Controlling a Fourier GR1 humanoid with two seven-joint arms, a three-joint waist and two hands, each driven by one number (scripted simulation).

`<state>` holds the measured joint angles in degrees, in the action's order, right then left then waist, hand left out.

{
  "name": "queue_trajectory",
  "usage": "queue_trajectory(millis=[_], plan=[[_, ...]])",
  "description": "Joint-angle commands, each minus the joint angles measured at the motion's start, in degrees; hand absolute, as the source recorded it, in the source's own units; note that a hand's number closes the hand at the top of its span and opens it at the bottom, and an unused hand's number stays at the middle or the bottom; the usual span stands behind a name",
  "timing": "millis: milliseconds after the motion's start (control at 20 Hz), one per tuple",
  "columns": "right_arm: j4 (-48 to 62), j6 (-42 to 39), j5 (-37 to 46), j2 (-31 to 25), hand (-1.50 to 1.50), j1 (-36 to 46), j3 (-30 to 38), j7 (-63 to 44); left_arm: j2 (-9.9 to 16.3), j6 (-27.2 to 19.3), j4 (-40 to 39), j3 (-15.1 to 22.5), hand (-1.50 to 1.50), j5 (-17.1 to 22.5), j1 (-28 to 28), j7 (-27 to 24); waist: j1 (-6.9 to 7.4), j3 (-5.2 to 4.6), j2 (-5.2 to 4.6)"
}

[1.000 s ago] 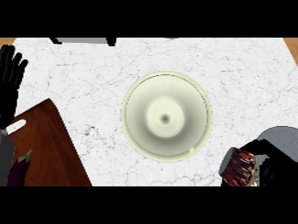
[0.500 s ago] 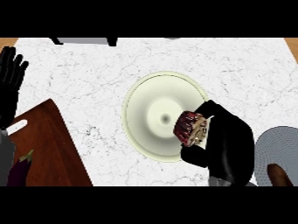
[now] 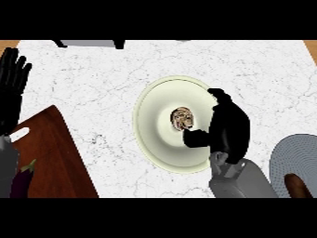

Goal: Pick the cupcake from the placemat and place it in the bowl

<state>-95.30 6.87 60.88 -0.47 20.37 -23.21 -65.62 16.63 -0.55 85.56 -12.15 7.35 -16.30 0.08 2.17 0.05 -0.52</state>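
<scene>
The pale green bowl (image 3: 154, 144) stands at the counter's middle. The cupcake (image 3: 182, 118), tan and brown with a dark red wrapper, lies inside it near the centre. My right hand (image 3: 228, 124) hovers over the bowl's right rim, its fingers straightened toward the far side and its thumb (image 3: 195, 138) pointing left just below the cupcake. Nothing is held in it; no gap shows between thumb and cupcake. The grey round placemat (image 3: 312, 155) lies at the lower right. At the left edge my left hand (image 3: 3, 95) rests open with fingers up.
A wooden cutting board (image 3: 54, 160) fills the lower left, with a purple eggplant (image 3: 22, 180) at its near end. A brown object (image 3: 299, 186) lies on the placemat. A grey item (image 3: 85, 43) sits at the counter's far edge.
My right hand came from the placemat with the cupcake, moved over the bowl, and its fingers have opened. The cupcake now lies in the bowl. The left hand stayed put.
</scene>
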Motion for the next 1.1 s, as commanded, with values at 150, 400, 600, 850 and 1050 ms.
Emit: queue_trajectory(millis=[150, 400, 600, 850, 1050], plan=[[3.7, 25.7, 0.4, 0.4, -1.5, -1.0, 0.5, 0.1, 0.9, -0.2, 0.6, -1.2, 0.0, 0.7, -0.5, 1.4, -0.93, 0.06, 0.33], [0.4, 33.5, 10.7, 0.5, -1.5, -2.4, 1.4, -2.0, 1.0, 0.1, -1.4, -1.8, 0.0, 0.5, 0.4, -0.3, -2.53, -0.06, 0.68], [-7.9, 33.5, 11.2, 0.5, -1.5, -8.0, 7.3, 0.0, 0.4, -0.5, 0.2, -2.0, 0.0, 0.3, 2.3, -0.4, -3.25, -0.03, 0.94], [-18.8, 37.8, 11.5, 0.5, -1.5, -22.7, 6.7, 3.3, 0.2, 0.2, 0.0, -2.4, 0.0, 0.6, 4.2, -1.9, -3.41, -0.02, 0.9], [-32.1, 37.9, 3.9, -3.6, -1.5, -35.2, 6.3, 9.8, 1.3, -0.4, -1.6, -2.7, 0.0, 0.0, 1.1, -0.7, -4.02, 0.01, 0.84]])
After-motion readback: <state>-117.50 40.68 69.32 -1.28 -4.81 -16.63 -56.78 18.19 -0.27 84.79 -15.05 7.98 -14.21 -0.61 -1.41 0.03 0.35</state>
